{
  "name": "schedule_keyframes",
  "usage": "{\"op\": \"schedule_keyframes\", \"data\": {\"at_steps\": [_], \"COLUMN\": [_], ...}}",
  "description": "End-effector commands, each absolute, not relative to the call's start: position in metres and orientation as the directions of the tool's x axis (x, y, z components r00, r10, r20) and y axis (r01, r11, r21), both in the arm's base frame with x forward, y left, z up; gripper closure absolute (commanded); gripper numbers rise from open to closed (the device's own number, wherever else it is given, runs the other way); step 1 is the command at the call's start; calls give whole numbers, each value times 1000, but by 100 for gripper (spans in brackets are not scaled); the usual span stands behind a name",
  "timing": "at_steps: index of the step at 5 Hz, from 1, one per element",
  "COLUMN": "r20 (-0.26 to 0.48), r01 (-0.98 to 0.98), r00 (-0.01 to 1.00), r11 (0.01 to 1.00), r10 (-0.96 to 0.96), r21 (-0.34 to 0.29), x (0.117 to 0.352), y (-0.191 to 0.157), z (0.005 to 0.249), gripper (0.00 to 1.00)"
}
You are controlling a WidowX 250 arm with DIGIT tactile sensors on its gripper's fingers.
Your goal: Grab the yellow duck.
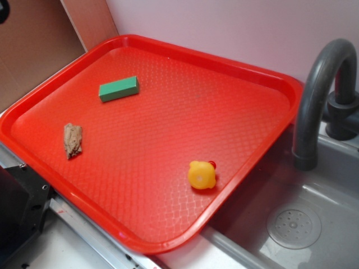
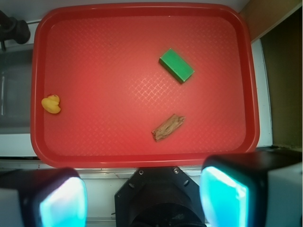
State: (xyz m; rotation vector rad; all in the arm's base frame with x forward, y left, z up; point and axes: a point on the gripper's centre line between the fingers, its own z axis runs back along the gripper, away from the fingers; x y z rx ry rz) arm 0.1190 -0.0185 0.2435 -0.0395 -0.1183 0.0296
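A red tray (image 1: 269, 78) lies before me, overhanging a grey sink (image 1: 314, 224) with its faucet (image 1: 317, 95). My jaws hang wide apart, empty, off the tray's near edge. The green block (image 2: 176, 65) and brown lump (image 2: 168, 127) sit well apart from the yellow duck (image 2: 51, 104), far off by the sink-side rim.

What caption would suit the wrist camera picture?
Open gripper above a red tray holding yellow duck, green block and brown lump.
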Motion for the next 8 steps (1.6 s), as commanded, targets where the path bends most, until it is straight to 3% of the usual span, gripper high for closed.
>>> {"op": "schedule_keyframes", "data": {"at_steps": [1,2,3,4,5,6,7,8], "r20": [117,161,232,279,290,316,289,240], "r01": [-27,223,451,648,814,933,980,994], "r00": [993,964,860,702,519,318,182,98], "r11": [999,974,890,750,568,354,199,107], "r10": [32,-213,-454,-655,-804,-894,-940,-966], "r21": [-41,-45,71,132,120,64,31,23], "x": [119,134,158,182,198,206,208,207], "y": [-18,-20,-26,-43,-68,-89,-108,-131], "z": [244,237,225,210,179,150,131,115], "gripper": [0,0,0,0,0,0,0,0]}}
